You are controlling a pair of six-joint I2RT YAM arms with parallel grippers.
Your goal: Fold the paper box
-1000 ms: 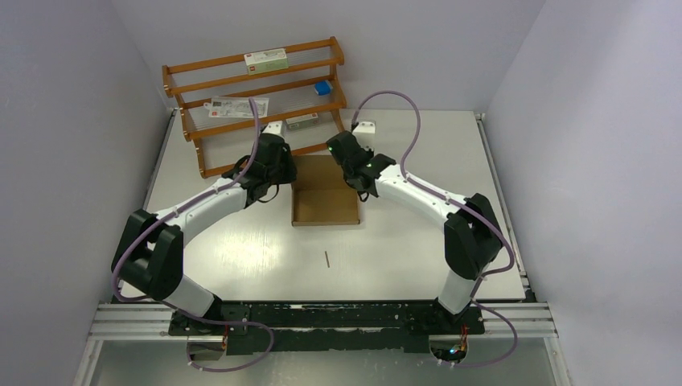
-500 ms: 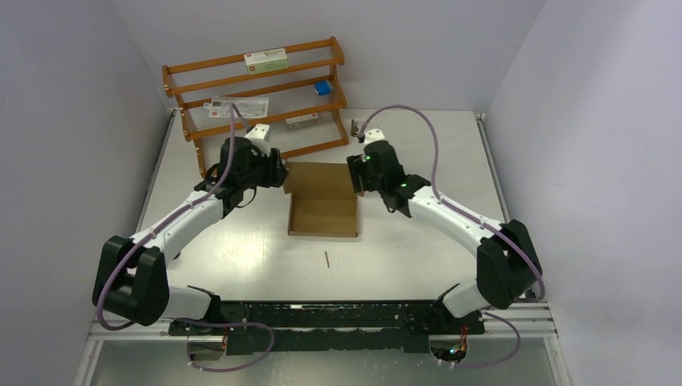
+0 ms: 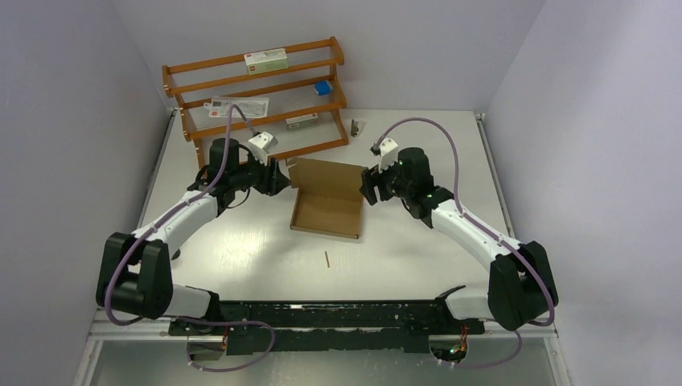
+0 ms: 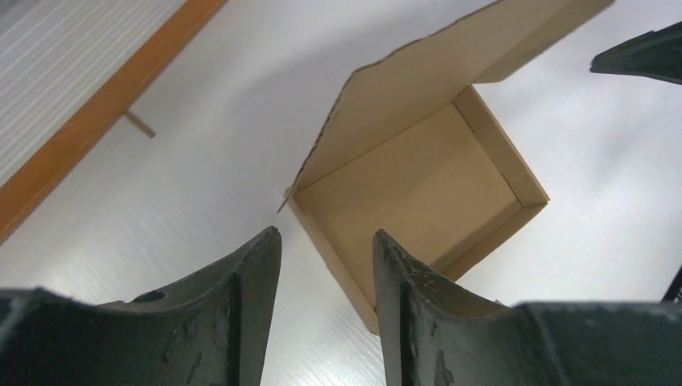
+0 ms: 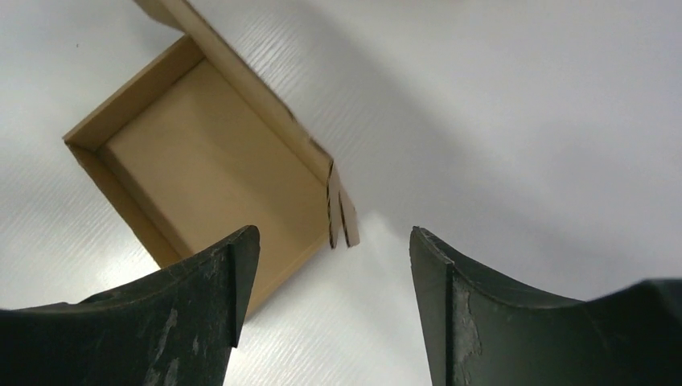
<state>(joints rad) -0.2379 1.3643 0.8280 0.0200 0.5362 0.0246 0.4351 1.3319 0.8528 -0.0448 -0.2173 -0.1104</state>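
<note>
The paper box (image 3: 325,215) is a shallow brown cardboard tray in the middle of the table, its lid flap (image 3: 327,174) tilted up at the back. My left gripper (image 3: 279,178) hovers just left of the box's back corner, open and holding nothing. In the left wrist view the left gripper (image 4: 326,237) has table and the box (image 4: 418,185) beyond it. My right gripper (image 3: 369,186) hangs off the right side, open and empty. In the right wrist view the right gripper (image 5: 334,233) sits near the box (image 5: 209,169) and its small corner tab (image 5: 343,215).
A wooden rack (image 3: 201,138) stands at the back left holding white red-labelled cartons (image 3: 265,59) and a small blue box (image 3: 322,87). A thin stick (image 3: 327,258) lies in front of the box. A small dark object (image 3: 355,126) sits at the back. Walls close in on three sides.
Both grippers have opened and drawn back outward from the box, left arm to the left, right arm to the right. The box has turned slightly and its lid flap has risen.
</note>
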